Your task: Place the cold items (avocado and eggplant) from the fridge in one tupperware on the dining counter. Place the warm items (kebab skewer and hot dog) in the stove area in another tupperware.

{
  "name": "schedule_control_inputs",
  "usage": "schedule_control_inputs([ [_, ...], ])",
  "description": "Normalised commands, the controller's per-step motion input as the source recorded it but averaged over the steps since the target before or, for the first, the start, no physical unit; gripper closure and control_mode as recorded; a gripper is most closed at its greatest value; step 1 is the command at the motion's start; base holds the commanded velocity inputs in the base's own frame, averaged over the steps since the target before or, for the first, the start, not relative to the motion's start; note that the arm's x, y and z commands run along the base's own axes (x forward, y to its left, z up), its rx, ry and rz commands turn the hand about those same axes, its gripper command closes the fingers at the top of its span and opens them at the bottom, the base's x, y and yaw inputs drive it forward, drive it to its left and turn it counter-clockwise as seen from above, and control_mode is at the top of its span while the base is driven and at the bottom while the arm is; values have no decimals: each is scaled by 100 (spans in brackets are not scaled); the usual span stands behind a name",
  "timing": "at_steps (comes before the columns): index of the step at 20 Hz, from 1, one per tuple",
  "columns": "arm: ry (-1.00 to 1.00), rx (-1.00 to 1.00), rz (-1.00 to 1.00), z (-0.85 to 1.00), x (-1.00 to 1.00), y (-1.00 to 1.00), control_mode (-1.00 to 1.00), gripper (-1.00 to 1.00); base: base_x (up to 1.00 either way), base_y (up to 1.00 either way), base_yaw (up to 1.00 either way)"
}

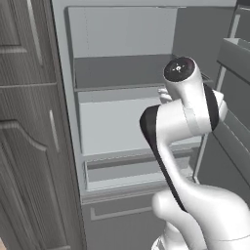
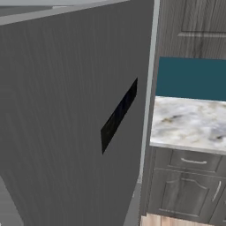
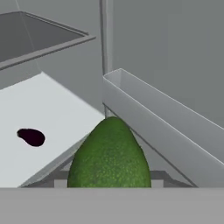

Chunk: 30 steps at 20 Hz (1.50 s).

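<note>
Fingers (image 3: pixel 109 186) are gripping the avocado (image 3: pixel 109 153); you are carrying it out, eggplant (image 3: pixel 31 137) waiting at nine o'clock on the shelf (image 3: pixel 52 105).

- I get flat, even rendered light in all three views, with no visible lamp and no glare
- From the left base view the fridge interior (image 1: pixel 122 97) reads pale grey; its upper shelf is darker, and the arm (image 1: pixel 190 146) carries soft shading on its underside
- From the right base view the fridge door (image 2: pixel 70 119) is a dull mid grey across its face, while the marble counter (image 2: pixel 190 123) beside it is the brightest patch
- In the hand view the avocado (image 3: pixel 109 155) is sharp enough to show skin speckle, lit from above and darker toward its edges
- The eggplant (image 3: pixel 31 137) on the white shelf (image 3: pixel 48 113) is a near-black blob without surface detail
- Edges look slightly soft and jagged from low resolution; I see no motion blur or bending at the borders
</note>
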Motion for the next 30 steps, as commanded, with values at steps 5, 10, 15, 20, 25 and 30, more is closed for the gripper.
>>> schedule_control_inputs([
  [5, 0, 0, 0, 0, 0, 0, 100, 100, -63, 30, -12],
  [10, 0, 0, 0, 0, 0, 0, 100, 100, -58, 37, -25],
  [15, 0, 0, 0, 0, 0, 0, 100, 100, -41, 54, -37],
  [20, 0, 0, 0, 0, 0, 0, 100, 100, -48, 45, -37],
  [25, 0, 0, 0, 0, 0, 0, 100, 100, -95, 11, -58],
  [30, 0, 0, 0, 0, 0, 0, 100, 100, -100, 4, -70],
])
